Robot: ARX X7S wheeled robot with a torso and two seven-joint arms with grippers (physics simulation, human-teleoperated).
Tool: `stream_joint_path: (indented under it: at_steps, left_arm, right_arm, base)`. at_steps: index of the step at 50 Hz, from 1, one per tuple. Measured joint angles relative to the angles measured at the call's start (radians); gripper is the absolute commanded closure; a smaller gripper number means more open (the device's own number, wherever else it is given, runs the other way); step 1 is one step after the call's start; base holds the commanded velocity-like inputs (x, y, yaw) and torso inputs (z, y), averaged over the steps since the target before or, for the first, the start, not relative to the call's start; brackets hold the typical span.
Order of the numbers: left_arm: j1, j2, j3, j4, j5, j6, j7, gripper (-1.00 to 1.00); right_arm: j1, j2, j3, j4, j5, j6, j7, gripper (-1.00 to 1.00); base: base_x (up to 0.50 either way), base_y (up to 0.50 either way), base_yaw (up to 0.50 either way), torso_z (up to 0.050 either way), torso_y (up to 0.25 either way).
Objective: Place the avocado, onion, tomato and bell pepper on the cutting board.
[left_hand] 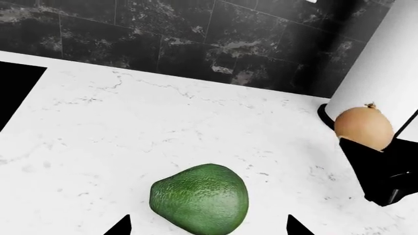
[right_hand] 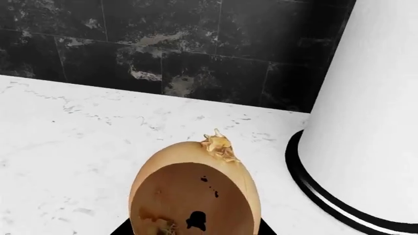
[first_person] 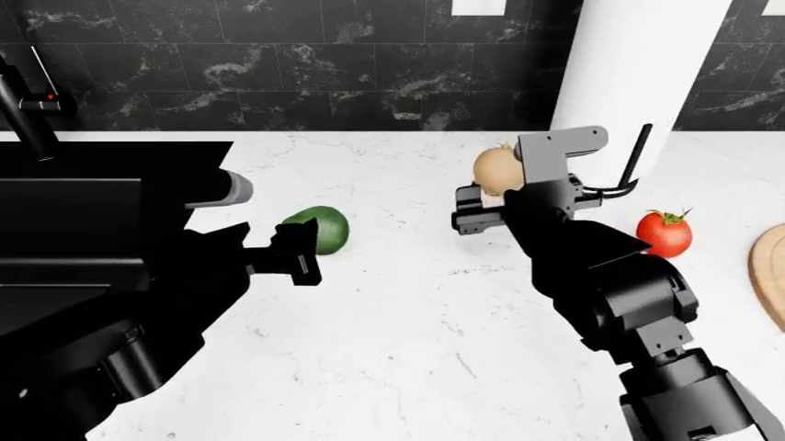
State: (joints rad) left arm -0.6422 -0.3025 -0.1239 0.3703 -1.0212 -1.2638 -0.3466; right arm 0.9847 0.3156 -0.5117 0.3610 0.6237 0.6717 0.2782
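The dark green avocado (left_hand: 199,198) (first_person: 316,228) lies on the white marble counter. My left gripper (left_hand: 207,227) (first_person: 301,250) is open, a fingertip on each side of the avocado with a gap on both sides. The tan onion (right_hand: 195,191) (first_person: 495,168) (left_hand: 363,128) sits between the fingers of my right gripper (right_hand: 196,230) (first_person: 476,209), which is shut on it, just in front of the white roll. The red tomato (first_person: 664,232) rests on the counter to the right. An edge of the wooden cutting board (first_person: 773,276) shows at the far right. The bell pepper is out of view.
A tall white roll (first_person: 626,83) (right_hand: 365,127) on a black base stands right behind the onion, with a black hook (first_person: 634,161) beside it. A dark sink (first_person: 86,211) with a faucet (first_person: 25,101) is at the left. A black tiled wall (first_person: 344,73) closes the back.
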Motion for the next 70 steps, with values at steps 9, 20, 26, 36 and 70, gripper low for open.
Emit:
stream_joint_path:
  at_steps: [9, 20, 26, 36, 70]
  left_arm:
    - [-0.001, -0.006, 0.010, 0.002, 0.002, 0.006, -0.004, -1.00]
    - [-0.011, -0.015, 0.023, -0.003, -0.009, 0.002, 0.000, -1.00]
    - [-0.028, -0.028, 0.046, -0.022, -0.001, 0.010, 0.023, -1.00]
    - [-0.056, -0.051, 0.092, -0.048, 0.018, 0.028, 0.066, -1.00]
    - [-0.330, -0.189, 0.361, -0.251, 0.099, 0.054, 0.410, -1.00]
  right_arm:
    - [-0.037, 0.042, 0.019, -0.162, 0.040, 0.050, 0.043, 1.00]
    - [-0.085, 0.082, 0.059, -0.325, 0.106, 0.106, 0.092, 1.00]
    - [-0.107, 0.099, 0.082, -0.395, 0.141, 0.131, 0.116, 1.00]
    - [-0.129, 0.115, 0.106, -0.466, 0.176, 0.153, 0.141, 1.00]
    - [-0.172, 0.142, 0.150, -0.530, 0.214, 0.152, 0.179, 1.00]
  base:
    - [0.00, 0.00, 0.00, 0.000, 0.000]
    - [0.00, 0.00, 0.00, 0.000, 0.000]
    - [0.00, 0.00, 0.00, 0.000, 0.000]
    - [0.00, 0.00, 0.00, 0.000, 0.000]
    - [0.00, 0.00, 0.00, 0.000, 0.000]
